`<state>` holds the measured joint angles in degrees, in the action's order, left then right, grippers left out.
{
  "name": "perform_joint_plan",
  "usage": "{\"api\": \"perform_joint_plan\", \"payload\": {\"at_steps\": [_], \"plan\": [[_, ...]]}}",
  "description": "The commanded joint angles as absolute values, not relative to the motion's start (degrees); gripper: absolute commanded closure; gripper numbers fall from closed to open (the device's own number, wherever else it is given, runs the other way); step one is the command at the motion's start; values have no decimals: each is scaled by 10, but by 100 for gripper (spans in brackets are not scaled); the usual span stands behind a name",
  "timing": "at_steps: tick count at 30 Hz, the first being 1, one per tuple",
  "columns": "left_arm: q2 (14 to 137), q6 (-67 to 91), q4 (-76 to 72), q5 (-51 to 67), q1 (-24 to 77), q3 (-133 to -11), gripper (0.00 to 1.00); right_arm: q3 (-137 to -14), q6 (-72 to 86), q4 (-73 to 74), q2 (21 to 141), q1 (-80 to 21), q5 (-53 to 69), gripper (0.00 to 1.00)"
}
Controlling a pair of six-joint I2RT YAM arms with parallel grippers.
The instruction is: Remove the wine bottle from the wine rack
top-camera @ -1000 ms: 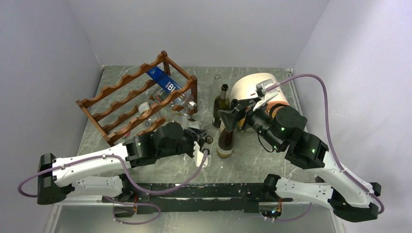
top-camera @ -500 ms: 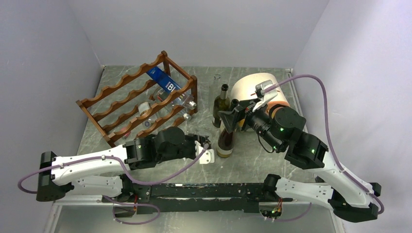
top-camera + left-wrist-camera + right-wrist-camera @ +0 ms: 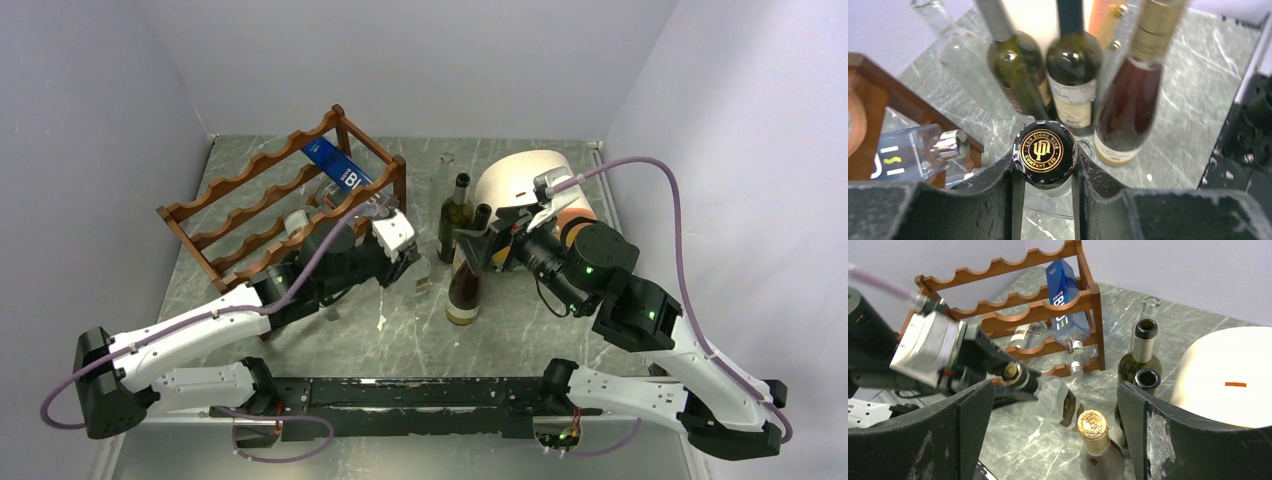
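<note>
The reddish-brown wine rack stands at the back left and also shows in the right wrist view. It holds a blue-labelled bottle and some clear bottles. My left gripper is shut on the black, gold-printed cap of a clear wine bottle. It holds the bottle tilted just off the rack's near right end. My right gripper is open, its fingers spread above a gold-capped rosé bottle.
A cream drum-shaped box sits at the back right. A green bottle, a dark open-necked bottle and the rosé bottle stand together by it. A clear glass bottle stands further back.
My left gripper has swung from the front centre back toward the rack's right end, carrying the clear bottle by its cap. The right gripper has barely moved.
</note>
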<state>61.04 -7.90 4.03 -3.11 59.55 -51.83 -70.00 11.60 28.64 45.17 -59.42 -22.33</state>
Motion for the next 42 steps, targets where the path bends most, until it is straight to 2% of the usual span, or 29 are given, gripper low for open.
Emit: {"api": "perform_joint_plan", "payload": {"at_steps": [1,8,19,22,28,33,42], "plan": [[622,18,-100,37,548,-551,93,-714,112,296,443,-595,-232,3],[709,45,-81,71,520,-625,93,-709,115,305,431,-595,-240,3],[776,-23,-90,90,519,-679,92,-700,130,322,411,-595,-253,2],[782,-30,-71,89,519,-686,82,-701,129,325,410,-595,-255,2],[750,-26,-96,104,519,-637,35,-712,123,349,420,-595,-282,2],[724,-25,-77,94,519,-622,27,-721,119,342,417,-595,-267,2],[644,-37,36,40,496,-655,20,-743,112,351,435,-595,-250,1]]}}
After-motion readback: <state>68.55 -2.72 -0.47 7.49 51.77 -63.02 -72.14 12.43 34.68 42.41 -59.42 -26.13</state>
